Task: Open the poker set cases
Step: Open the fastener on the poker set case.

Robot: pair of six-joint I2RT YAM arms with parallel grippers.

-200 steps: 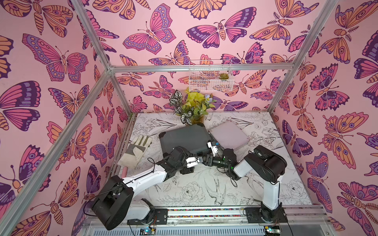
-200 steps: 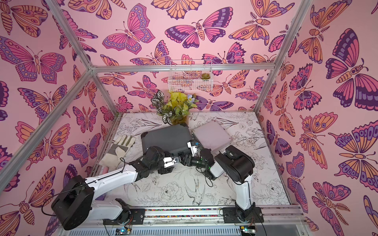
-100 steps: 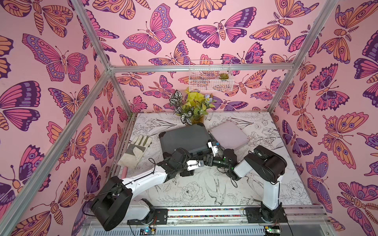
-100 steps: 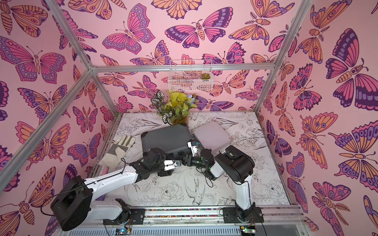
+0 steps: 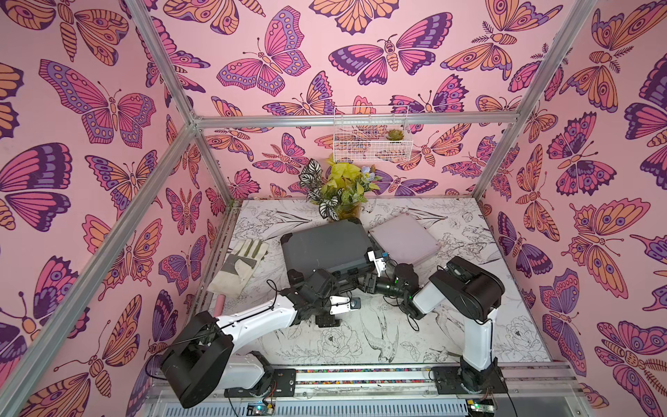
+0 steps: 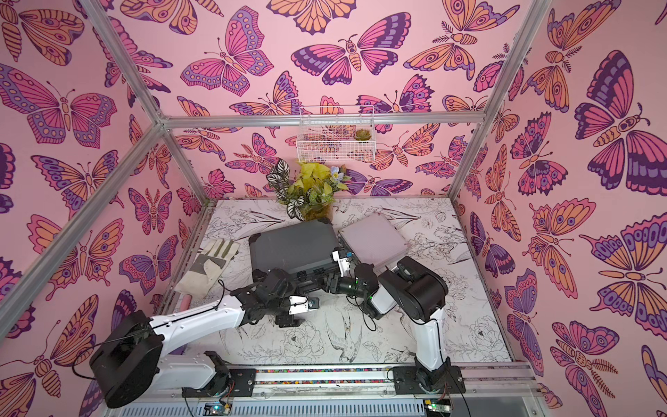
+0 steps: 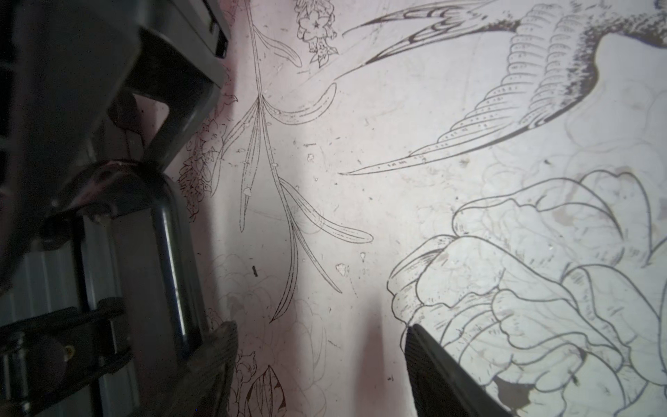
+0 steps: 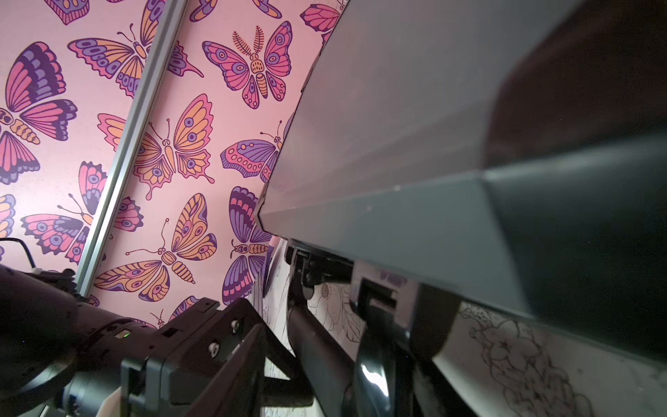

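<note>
The left gripper (image 7: 319, 357) is apart beside the handle (image 7: 169, 252) of the grey case (image 5: 325, 245); I cannot tell if the right gripper (image 5: 352, 279) holds its edge.

You are looking at a work glove (image 5: 240, 265) that is lying flat on the left of the tabletop (image 5: 361, 343), with something pink (image 5: 219, 303) peeking out beside its cuff. A leafy potted plant (image 5: 339, 191) is standing against the back wall. Above it, a white wire basket (image 5: 371, 140) is holding a small succulent (image 5: 395, 135).
</note>
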